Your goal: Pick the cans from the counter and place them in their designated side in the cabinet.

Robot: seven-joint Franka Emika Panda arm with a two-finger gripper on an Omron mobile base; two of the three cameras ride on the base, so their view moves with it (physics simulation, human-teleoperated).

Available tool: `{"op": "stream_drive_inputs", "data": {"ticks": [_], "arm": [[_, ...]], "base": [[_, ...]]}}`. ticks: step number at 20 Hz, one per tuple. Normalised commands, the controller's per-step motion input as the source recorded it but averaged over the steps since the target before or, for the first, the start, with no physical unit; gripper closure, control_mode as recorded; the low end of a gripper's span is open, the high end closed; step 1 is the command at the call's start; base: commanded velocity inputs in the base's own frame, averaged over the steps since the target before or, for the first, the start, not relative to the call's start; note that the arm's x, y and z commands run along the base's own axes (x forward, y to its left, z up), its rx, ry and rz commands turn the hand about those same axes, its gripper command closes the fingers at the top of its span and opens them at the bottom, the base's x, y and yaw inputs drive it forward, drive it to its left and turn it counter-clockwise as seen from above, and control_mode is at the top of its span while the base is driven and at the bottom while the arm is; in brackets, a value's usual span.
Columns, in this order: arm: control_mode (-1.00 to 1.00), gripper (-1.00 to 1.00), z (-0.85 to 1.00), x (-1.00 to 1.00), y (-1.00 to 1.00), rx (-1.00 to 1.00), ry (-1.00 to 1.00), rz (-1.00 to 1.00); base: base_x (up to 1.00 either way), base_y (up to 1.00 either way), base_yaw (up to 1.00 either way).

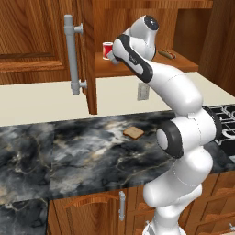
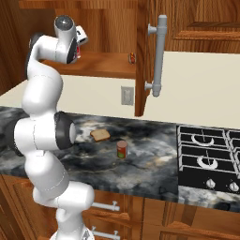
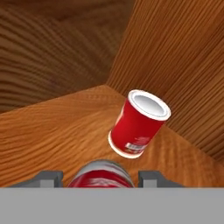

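Note:
In the hand view my gripper (image 3: 101, 178) is shut on a can (image 3: 100, 173) with a red top and a pale rim, held between the two dark fingers (image 3: 48, 177). It hangs over the wooden shelf (image 3: 52, 131) inside the cabinet (image 1: 105, 27). Just ahead of it on the shelf stands a bright red can with a white rim (image 3: 139, 124), which also shows in the left base view (image 1: 107, 49). A second can (image 2: 122, 149), red with a green label, stands upright on the dark marbled counter (image 2: 150, 159), in front of the arm's base.
The open cabinet door with its long grey bar handle (image 1: 69, 55) hangs left of the arm. A small sausage-like item (image 1: 167, 54) lies at the shelf's right end. A bread slice (image 2: 100, 135) lies on the counter. A stove (image 2: 208, 159) is at the right.

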Motion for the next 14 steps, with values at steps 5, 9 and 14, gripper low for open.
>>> {"op": "stream_drive_inputs", "data": {"ticks": [5,9,14], "arm": [[-1.00,1.00,-0.27,0.23,0.00,-0.04,-0.04,0.00],[-1.00,-1.00,-0.29,0.27,0.00,-0.04,-0.02,0.00],[-1.00,-1.00,-0.24,0.30,-0.04,-0.02,-0.01,0.00]], "base": [[0.00,0.00,0.00],[0.00,0.00,0.00],[0.00,0.00,0.00]]}}
